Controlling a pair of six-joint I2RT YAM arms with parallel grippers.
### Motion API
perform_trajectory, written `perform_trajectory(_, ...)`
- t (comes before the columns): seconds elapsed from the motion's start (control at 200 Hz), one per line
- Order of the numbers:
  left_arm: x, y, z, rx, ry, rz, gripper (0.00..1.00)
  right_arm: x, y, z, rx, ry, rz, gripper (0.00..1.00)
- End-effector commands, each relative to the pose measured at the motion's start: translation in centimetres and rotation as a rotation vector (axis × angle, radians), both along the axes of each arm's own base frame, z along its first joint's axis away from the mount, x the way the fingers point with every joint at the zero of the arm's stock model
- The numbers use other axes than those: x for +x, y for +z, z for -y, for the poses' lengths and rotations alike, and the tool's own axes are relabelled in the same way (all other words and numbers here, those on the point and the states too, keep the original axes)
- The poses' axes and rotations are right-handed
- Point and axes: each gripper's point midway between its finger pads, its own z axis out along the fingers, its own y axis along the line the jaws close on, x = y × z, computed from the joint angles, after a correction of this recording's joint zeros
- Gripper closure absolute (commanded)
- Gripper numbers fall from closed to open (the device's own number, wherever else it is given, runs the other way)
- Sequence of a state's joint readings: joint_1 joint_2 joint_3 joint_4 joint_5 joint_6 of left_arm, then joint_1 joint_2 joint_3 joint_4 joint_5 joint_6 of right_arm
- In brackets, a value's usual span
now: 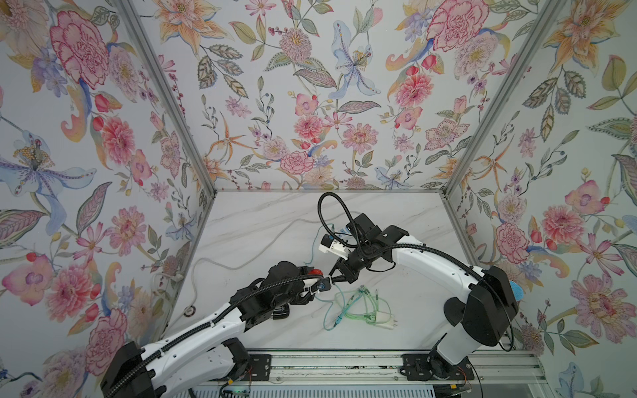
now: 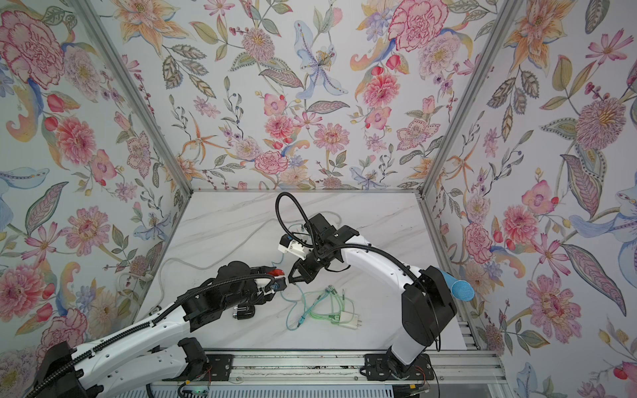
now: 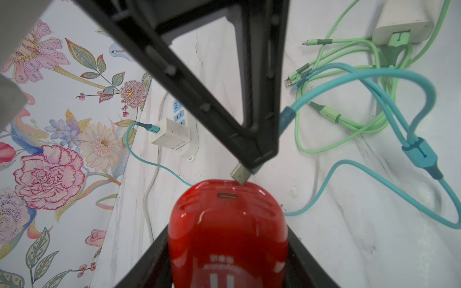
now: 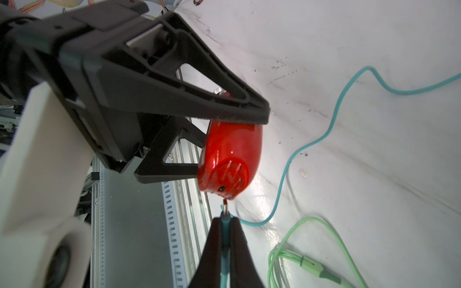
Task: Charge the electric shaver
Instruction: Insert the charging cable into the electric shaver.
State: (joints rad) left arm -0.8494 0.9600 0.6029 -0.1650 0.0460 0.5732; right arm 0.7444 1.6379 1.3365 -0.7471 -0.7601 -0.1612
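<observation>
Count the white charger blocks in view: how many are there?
2. One white plastic charger block is plugged into the white power strip, teal cable attached; the other lies loose on the tabletop, green cable attached. Others may be hidden.

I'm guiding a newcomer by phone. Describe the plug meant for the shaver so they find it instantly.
Over the middle of the white marble tabletop, find the glossy red oval shaver. Pinched in the right tool at the shaver's end is a teal cable plug with a bare metal tip; the other plugs, mostly pale green, lie loose on the tabletop.
</observation>
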Motion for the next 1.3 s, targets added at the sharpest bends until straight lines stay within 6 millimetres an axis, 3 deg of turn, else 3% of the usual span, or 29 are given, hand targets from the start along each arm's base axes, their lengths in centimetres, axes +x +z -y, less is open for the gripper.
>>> perform_trajectory(0.0, 0.4, 1.2, 0.2, 0.003, 0.002, 0.041, 1.0, -0.5, 1.3, -0.4, 0.03, 0.033, 0.01, 1.0)
perform_trajectory(0.796, 0.0, 1.8, 1.0, -0.032, -0.018, 0.043, 1.0, -0.1, 0.3, -1.2, 0.004, 0.04, 0.013, 1.0)
perform_trajectory(1.296, -0.1, 2.4, 1.0, -0.046, -0.022, 0.048, 1.0, 0.4, -0.6, -0.7, -0.036, 0.017, 0.028, 1.0)
